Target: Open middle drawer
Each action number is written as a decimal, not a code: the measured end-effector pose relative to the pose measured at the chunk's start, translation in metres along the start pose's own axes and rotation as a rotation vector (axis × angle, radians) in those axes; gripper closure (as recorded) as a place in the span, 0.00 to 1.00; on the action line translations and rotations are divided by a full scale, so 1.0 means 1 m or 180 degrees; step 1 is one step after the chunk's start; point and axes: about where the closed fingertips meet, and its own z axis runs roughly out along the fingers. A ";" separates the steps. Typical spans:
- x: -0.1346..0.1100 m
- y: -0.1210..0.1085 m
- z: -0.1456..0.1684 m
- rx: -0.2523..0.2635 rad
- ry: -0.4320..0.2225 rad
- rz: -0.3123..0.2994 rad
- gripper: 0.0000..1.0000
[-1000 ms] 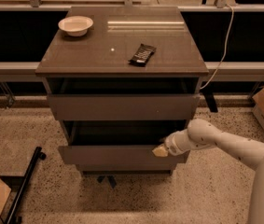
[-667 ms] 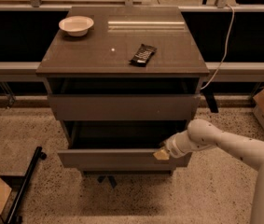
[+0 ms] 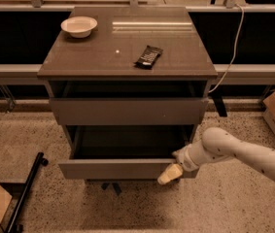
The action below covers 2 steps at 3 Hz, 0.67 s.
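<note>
Camera view: middle drawer [image 3: 112, 169] runs L-R; gripper [image 3: 170, 174] at R end.

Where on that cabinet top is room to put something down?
The cabinet top is free along its front edge, in front of the white bowl, and right of the dark packet. Crowded: the gripper at the right end of the middle drawer.

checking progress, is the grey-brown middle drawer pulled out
Yes, the grey-brown middle drawer stands out, dark interior showing, the gripper at its front's right end.
</note>
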 end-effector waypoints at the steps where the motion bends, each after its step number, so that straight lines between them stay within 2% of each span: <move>1: 0.032 0.026 -0.021 -0.0126 0.0104 0.0189 0.00; 2: 0.033 0.027 -0.021 -0.0128 0.0106 0.0194 0.00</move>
